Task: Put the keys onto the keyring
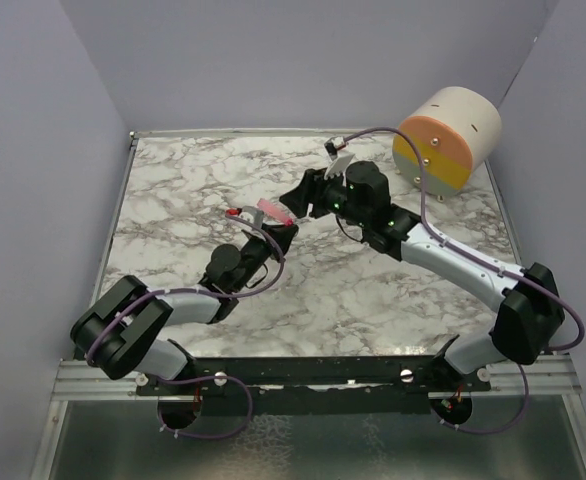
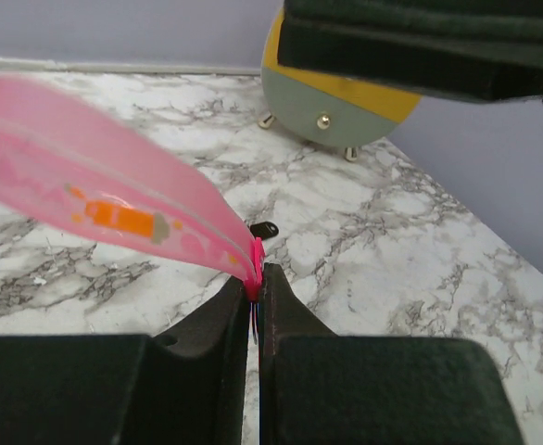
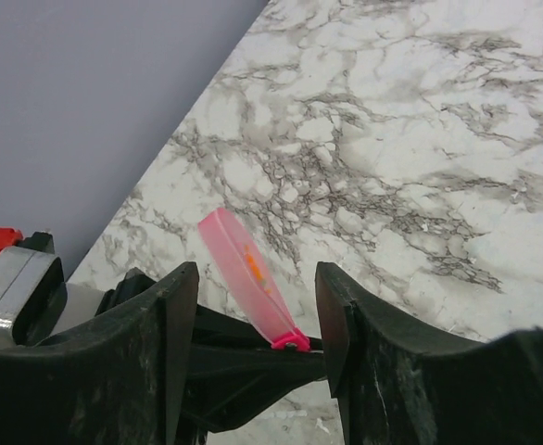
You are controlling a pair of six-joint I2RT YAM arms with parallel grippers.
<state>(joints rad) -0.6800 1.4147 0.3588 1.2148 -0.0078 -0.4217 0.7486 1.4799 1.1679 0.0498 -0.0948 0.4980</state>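
Note:
My left gripper is shut on the keyring, pinching the bright pink clasp end so the translucent pink strip stands up and off to the left. From above, the keyring is held over the middle of the table by the left gripper. My right gripper is open, with its two fingers above the pink strip and apart from it. A tiny dark key lies on the marble just beyond the left fingertips. The metal ring is hidden in the left jaws.
A cream cylinder with a yellow, orange and grey face stands at the back right and also shows as the cylinder in the left wrist view. Grey walls close in the marble table on three sides.

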